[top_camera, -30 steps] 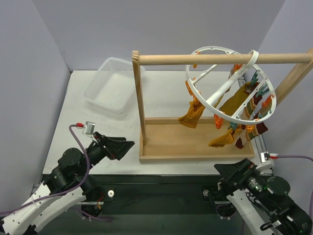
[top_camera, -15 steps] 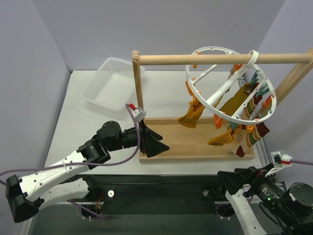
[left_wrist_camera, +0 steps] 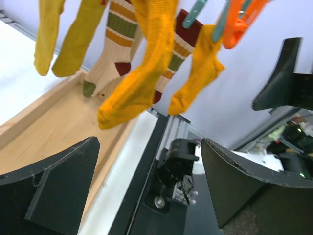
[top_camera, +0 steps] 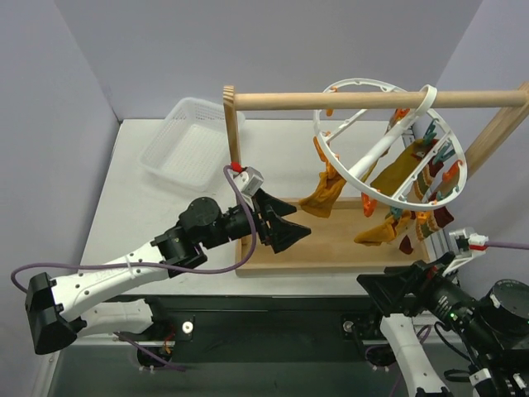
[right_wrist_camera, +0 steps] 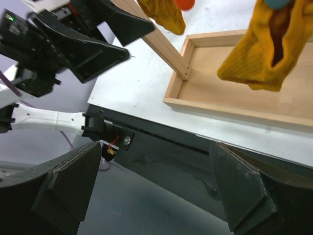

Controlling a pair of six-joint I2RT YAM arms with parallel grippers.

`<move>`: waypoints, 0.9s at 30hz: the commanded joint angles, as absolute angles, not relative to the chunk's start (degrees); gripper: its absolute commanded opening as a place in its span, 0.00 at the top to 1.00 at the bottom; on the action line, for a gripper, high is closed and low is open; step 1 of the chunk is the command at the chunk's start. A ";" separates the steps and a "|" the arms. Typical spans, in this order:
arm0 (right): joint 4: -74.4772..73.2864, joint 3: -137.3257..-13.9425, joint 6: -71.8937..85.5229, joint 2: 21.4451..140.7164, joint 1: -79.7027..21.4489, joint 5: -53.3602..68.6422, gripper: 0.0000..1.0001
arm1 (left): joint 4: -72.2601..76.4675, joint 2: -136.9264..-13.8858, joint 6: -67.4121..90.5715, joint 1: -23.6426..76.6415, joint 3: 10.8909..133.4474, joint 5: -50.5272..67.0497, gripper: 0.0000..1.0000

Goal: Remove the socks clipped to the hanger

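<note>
The white ring hanger (top_camera: pixel 388 141) hangs tilted from the wooden rod, with orange and teal clips (top_camera: pixel 430 136) along its rim. Several socks hang from it: a mustard sock (top_camera: pixel 324 194) at the left, another mustard one (top_camera: pixel 376 233) lower down, and striped ones (top_camera: pixel 426 223) at the right. In the left wrist view mustard socks (left_wrist_camera: pixel 142 73) and striped socks (left_wrist_camera: pixel 117 34) hang ahead. My left gripper (top_camera: pixel 291 225) is open and empty over the rack's wooden base, just left of the left mustard sock. My right gripper (top_camera: pixel 395 288) is open and empty at the table's near edge.
The wooden rack has a horizontal rod (top_camera: pixel 372 99), an upright post (top_camera: pixel 235 165) and a tray-like base (top_camera: pixel 331 248). A white mesh basket (top_camera: pixel 186 145) sits at the back left. Grey walls close the sides and back.
My left arm has reached further right and forward, from the near left to over the rack's base toward the socks. My right gripper has shifted slightly at the near edge.
</note>
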State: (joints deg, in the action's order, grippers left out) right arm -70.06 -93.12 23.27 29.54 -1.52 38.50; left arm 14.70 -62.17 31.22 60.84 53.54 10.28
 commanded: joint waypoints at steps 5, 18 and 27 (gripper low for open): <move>-62.58 -97.21 27.15 37.70 1.32 47.63 0.03 | 28.64 -67.66 28.04 63.37 57.21 1.58 0.05; -61.52 -94.49 27.07 37.88 0.88 49.22 0.05 | 31.73 -73.12 29.35 64.86 61.96 7.20 0.76; -61.79 -92.47 26.02 37.09 -1.14 47.64 0.11 | 34.97 -75.32 36.99 69.86 63.72 13.62 1.00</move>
